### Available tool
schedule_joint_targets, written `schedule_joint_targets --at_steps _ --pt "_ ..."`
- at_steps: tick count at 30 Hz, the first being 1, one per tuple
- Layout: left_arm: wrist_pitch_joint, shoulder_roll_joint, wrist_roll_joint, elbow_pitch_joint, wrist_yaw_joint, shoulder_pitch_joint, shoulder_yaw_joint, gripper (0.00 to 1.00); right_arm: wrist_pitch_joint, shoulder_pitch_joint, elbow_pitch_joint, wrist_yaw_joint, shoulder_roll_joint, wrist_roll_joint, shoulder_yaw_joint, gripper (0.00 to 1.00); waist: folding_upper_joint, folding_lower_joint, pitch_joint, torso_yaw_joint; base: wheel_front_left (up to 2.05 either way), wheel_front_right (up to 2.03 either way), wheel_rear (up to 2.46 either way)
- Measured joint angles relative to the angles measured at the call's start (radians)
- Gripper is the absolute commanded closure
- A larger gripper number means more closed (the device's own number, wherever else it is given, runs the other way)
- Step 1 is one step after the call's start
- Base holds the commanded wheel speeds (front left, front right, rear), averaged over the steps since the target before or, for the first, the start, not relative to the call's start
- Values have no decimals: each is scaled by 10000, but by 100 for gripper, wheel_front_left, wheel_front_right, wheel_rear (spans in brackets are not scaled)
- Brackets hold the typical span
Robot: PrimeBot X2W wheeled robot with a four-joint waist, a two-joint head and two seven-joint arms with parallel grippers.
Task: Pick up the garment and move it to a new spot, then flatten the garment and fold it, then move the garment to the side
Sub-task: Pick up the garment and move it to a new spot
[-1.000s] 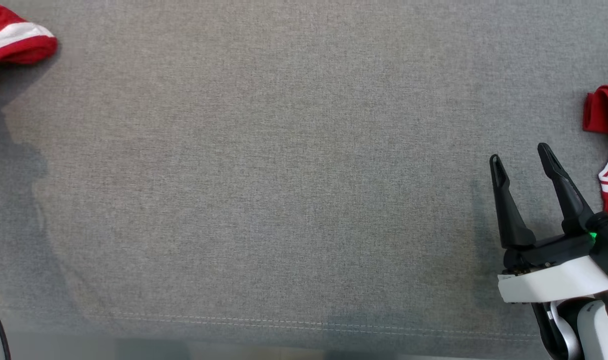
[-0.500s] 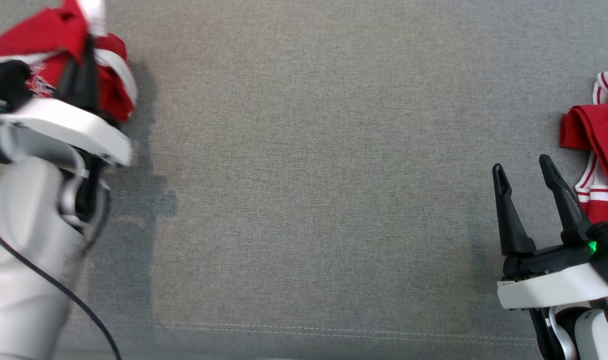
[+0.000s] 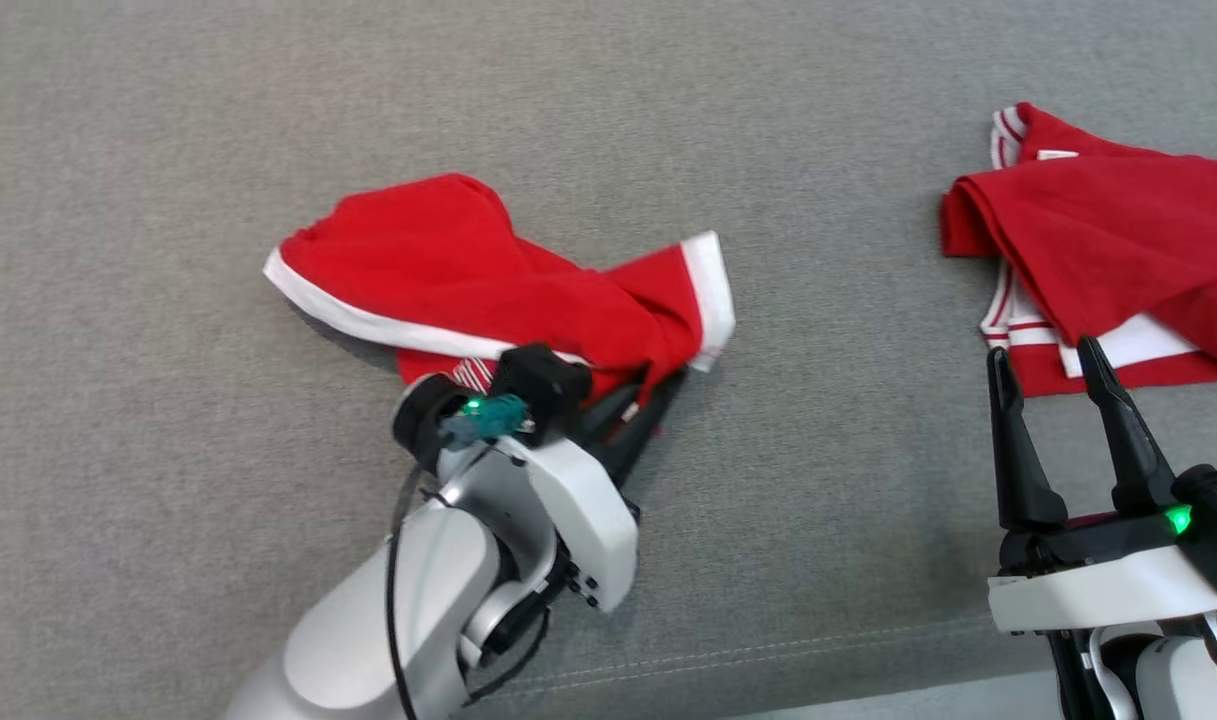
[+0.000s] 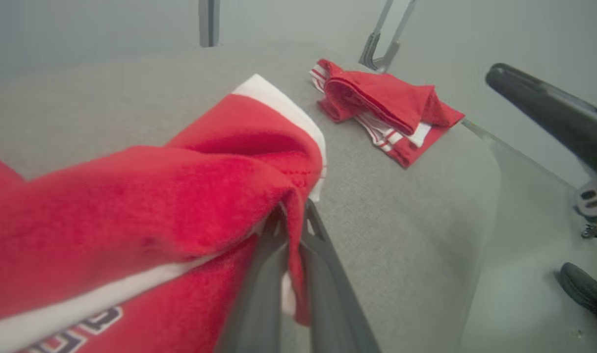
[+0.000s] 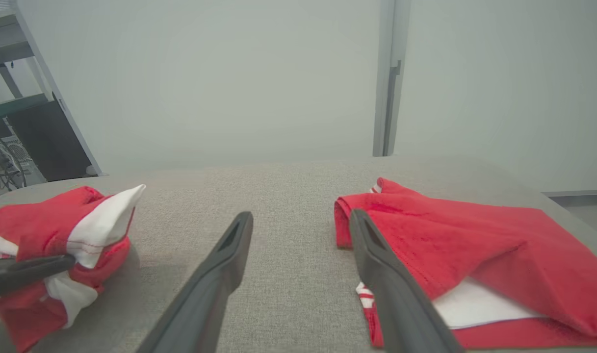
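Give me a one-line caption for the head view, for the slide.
Left gripper shut on a crumpled red garment on the grey surface; right gripper open near a second red garment.

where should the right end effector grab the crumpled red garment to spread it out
Grip the white-banded cuff at the right end of the crumpled red garment, coming in from the right, low over the table. That edge sticks out free toward the open right end effector, while the left end effector pinches the near fold.
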Motion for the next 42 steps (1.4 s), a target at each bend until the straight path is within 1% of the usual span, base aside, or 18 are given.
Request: schedule_joint_targets --at_steps 3,5,9,10,11,13,15,19,21,23,25,28,32,35,39,42 --pt "393 -282 194 -13 -265 -33 -617 100 -109 105 104 -2 52 144 -44 0 0 0 -19 -475 0 0 0" --pt "606 -435 313 25 -359 -82 -909 100 -192 188 268 0 81 224 -58 0 0 0 -10 -791 0 0 0" --pt "895 -483 336 407 -397 -209 -1103 100 -345 187 430 0 171 426 29 0 0 0 67 -1385 0 0 0" --pt "934 -437 337 514 -397 -209 -1106 84 -399 184 512 -2 178 445 59 0 0 0 95 -1520 0 0 0" --pt "945 -387 336 600 -397 -209 -1108 0 -420 183 591 -2 186 477 67 0 0 0 124 -1635 0 0 0" --pt "945 -311 334 660 -403 -210 -1126 0 -445 183 665 0 188 568 52 0 0 0 179 -1786 0 0 0" --pt "943 -311 303 573 -562 -209 -1156 0 -512 182 713 0 190 577 2 0 0 0 206 -1784 0 0 0" --pt "865 -169 199 -213 -658 -188 -1151 0 -516 160 727 0 190 487 -35 0 0 0 133 -1491 0 0 0" --pt "725 15 230 -755 -585 -168 -1085 0 -516 128 717 0 192 360 -6 0 0 0 71 -1274 0 0 0" --pt "579 249 236 -1333 -332 -88 -853 0 -514 94 683 0 184 270 -10 0 0 0 2 -1023 0 0 0" --pt "385 570 245 -1866 46 136 -506 0 -508 13 652 0 134 176 -12 0 0 0 -78 -736 0 0 0" --pt "52 1103 255 -2564 732 572 205 0 -430 -99 560 0 -69 100 -8 0 0 0 -205 -270 0 0 0" --pt "-696 1745 102 -3189 1705 1259 1655 0 -236 -99 527 -2 -211 15 29 0 0 0 -396 332 0 0 0" --pt "-1469 2192 -259 -3290 2345 1901 2963 0 -138 -106 525 0 -351 4 182 0 0 0 -583 667 0 0 0" --pt "-2497 2487 -782 -3170 2625 2782 4335 0 33 -127 566 0 -497 -2 445 0 0 0 -873 934 0 0 0" --pt "-2836 2598 -947 -2872 2591 3206 5039 0 38 -130 663 0 -585 0 539 0 1 0 -1054 1092 0 0 0"
